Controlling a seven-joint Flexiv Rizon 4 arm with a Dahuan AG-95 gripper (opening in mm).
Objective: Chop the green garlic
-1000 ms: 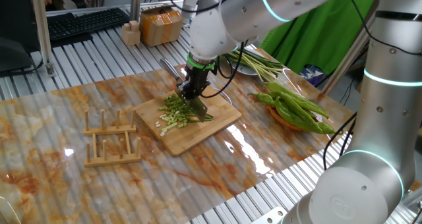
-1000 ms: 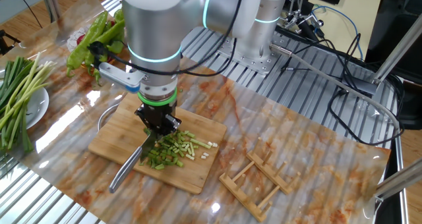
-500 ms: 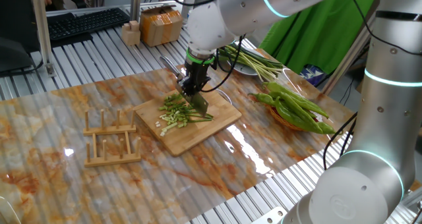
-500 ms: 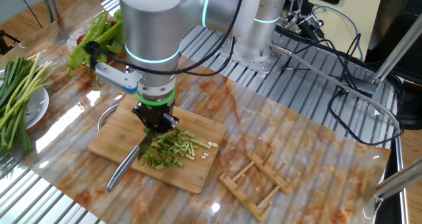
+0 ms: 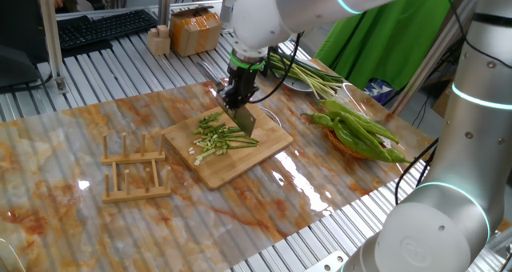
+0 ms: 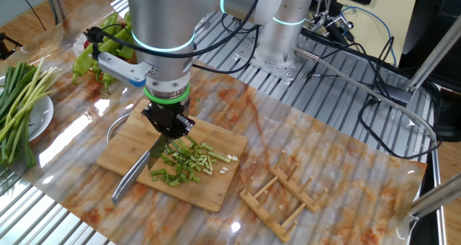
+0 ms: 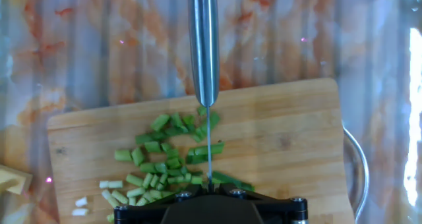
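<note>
The gripper pointed straight down over the wooden cutting board, its two black fingers drawn together and clamped on a knife. The fingers pinched the thin blade near its top edge; in the hand view the blade showed as a narrow line running up from the gripper body to the steel handle, which stuck out past the board's far edge over the marbled surface. In the other fixed view the handle slanted down toward the near-left edge of the board, and the blade hung clear above the wood. Nothing else touched the gripper.

The green garlic lay on the board as a loose heap of short cut bits, pale to dark green, spread near the board's middle and toward one long edge, directly below and just beside the raised blade. A few whitish bits lay apart from the heap, closer to the board's edge. In one fixed view several longer slivers still lay across the board beside the heap.

A wooden rack lay flat on the surface close beside the board. Green peppers were piled near the surface's edge, and long uncut stalks rested on a white plate.
</note>
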